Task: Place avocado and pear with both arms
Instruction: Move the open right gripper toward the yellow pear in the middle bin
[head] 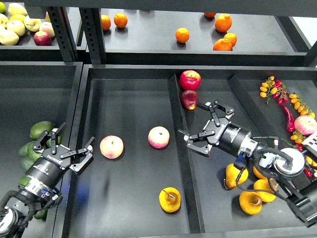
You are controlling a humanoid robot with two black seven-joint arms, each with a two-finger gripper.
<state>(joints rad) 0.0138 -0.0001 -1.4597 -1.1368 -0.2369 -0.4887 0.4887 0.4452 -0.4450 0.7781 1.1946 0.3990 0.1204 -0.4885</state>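
Left gripper [64,148]: fingers spread wide, holding nothing, hovering over the divider between the far-left bin and the middle tray [133,218]. Right gripper [208,126]: jaws likewise standing apart and empty, hanging just right of the centre divider, below a red apple [189,79]. Avocado [40,129]: lying at the top of a green pile in the far-left bin, just behind and left of the left fingers, partly hidden by the arm. Pear [170,199]: one sitting alone, stem up, low in the middle tray, well apart from both grippers; others [250,202] clustering in the right bin under the right arm. Two peaches [111,147] are resting in the middle tray between the grippers (not task items). Step in hand, by judgement: reaching to grasp, nothing gripped yet. Doing it well is meaning the left fingers straddling the avocado across its narrow width, clear of neighbouring fruit, and the right jaws descending around a pear's belly, avoiding the stem, both closing gently since the skins are looking smooth and prone to slipping.
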